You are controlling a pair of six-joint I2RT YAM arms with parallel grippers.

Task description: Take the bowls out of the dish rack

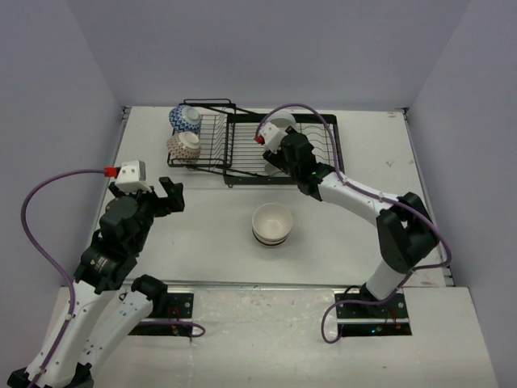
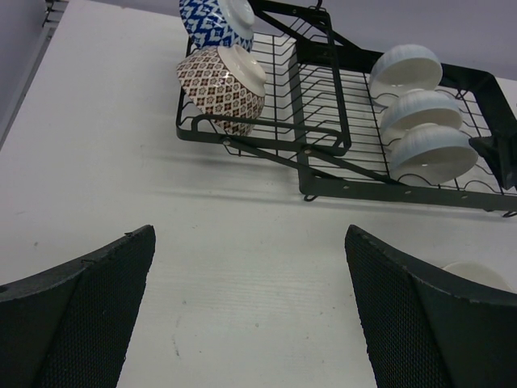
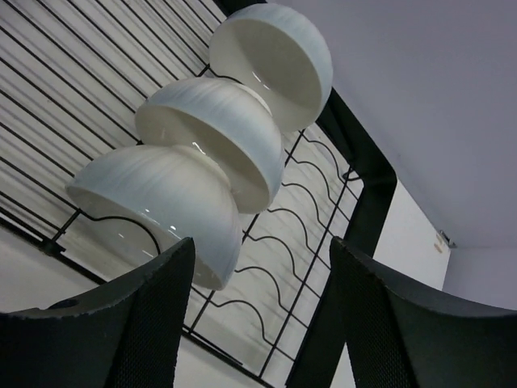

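Right wrist view: the right gripper [image 3: 262,242] is spread wide with nothing between its jaws, poised low at the near end of a row of three white bowls. The nearest white bowl [image 3: 161,206] sits just ahead and a little left of the gap. The middle white bowl [image 3: 214,133] overlaps it from behind, and the far white bowl [image 3: 275,56] comes after that. All three stand on edge in the curved slots of the dish rack [image 3: 367,186], and the row runs slantwise across the gripper's view, from front to back across the rack.

The left gripper [image 2: 250,234] is also released and empty. It hangs over bare counter [image 1: 210,234], well apart from the rack. Ahead of it, in the smaller angled section, a brown patterned bowl [image 2: 222,89] lies on its side with a blue-and-white bowl [image 2: 214,20] just behind. A stack of bowls [image 1: 272,224] already stands on the counter between the arms.

The right arm is plainly the nearer one for the white row, and the nearest bowl looks like its target. I judge the grasp turns on slipping one jaw inside the rim and one outside. With the next bowl tucked close behind, there is little room. The left arm is better placed for the patterned pair.
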